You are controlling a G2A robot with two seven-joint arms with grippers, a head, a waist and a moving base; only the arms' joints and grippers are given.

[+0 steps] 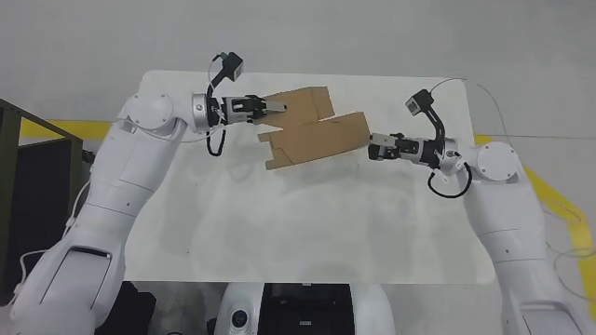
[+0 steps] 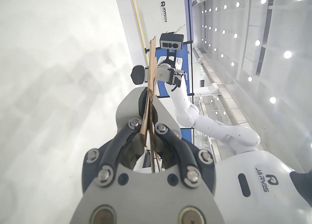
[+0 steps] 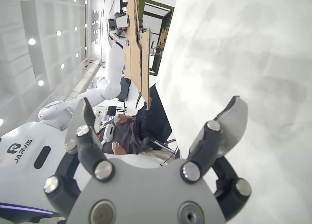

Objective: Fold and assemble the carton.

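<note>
Our left gripper (image 1: 278,107) (image 2: 147,95) was clamped on the left end of the carton (image 1: 312,130) (image 2: 152,64) (image 3: 136,59), its fingers pressed together on the flattened cardboard layers. We held the carton off the table (image 1: 279,242), roughly level over the far half, with its flaps pointing left and right. Our right gripper (image 1: 372,140) (image 3: 159,103) sat at the carton's right end with its fingers spread wide. We could not tell whether they touched the cardboard.
</note>
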